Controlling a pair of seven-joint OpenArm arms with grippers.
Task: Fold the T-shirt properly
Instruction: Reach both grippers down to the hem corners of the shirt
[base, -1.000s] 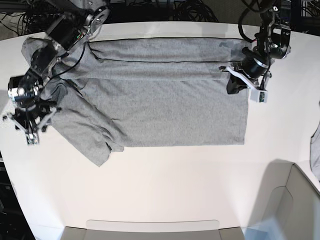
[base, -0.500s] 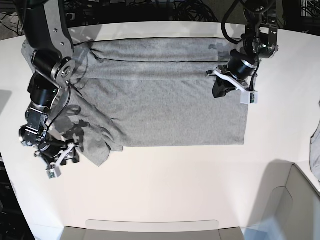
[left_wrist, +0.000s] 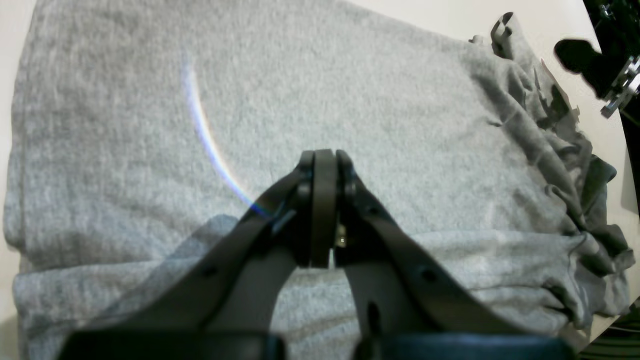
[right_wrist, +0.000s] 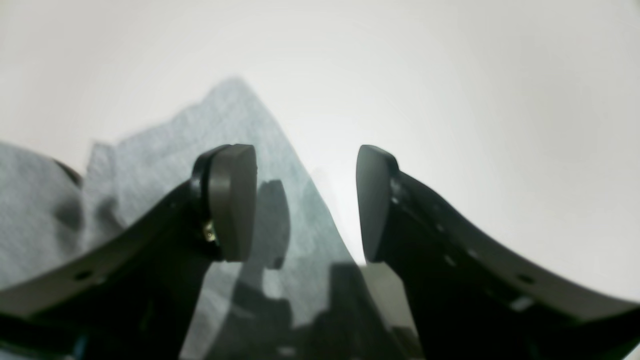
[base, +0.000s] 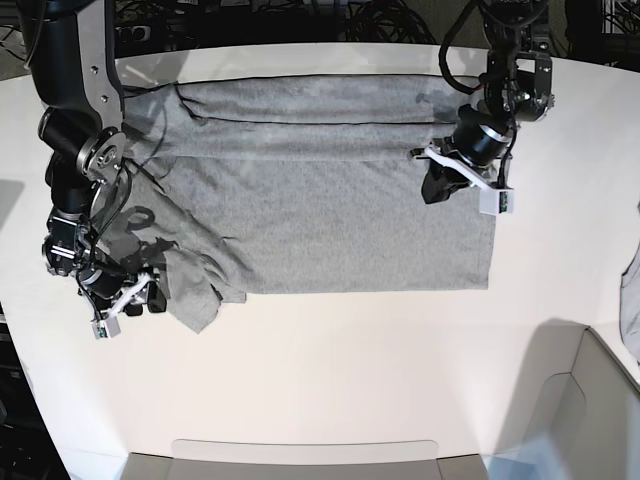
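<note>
The T-shirt (base: 330, 200) lies flat on the white table (base: 350, 370), partly folded, its long axis running across the base view. Its straight hem edge points toward the left claw (base: 437, 185); its sleeve end points toward the right claw (base: 150, 298). A folded band of cloth runs lengthwise along the far edge.

Left claw (left_wrist: 324, 210): jaws pressed fully together with no cloth between them, poised over the shirt's hem end; cloth spreads ahead of it and to both sides.

Right claw (right_wrist: 305, 200): jaws spread wide, gripping nothing. The pointed sleeve tip (right_wrist: 235, 130) lies just ahead of and beneath the one finger (right_wrist: 232, 200); bare table lies beyond the other.
</note>
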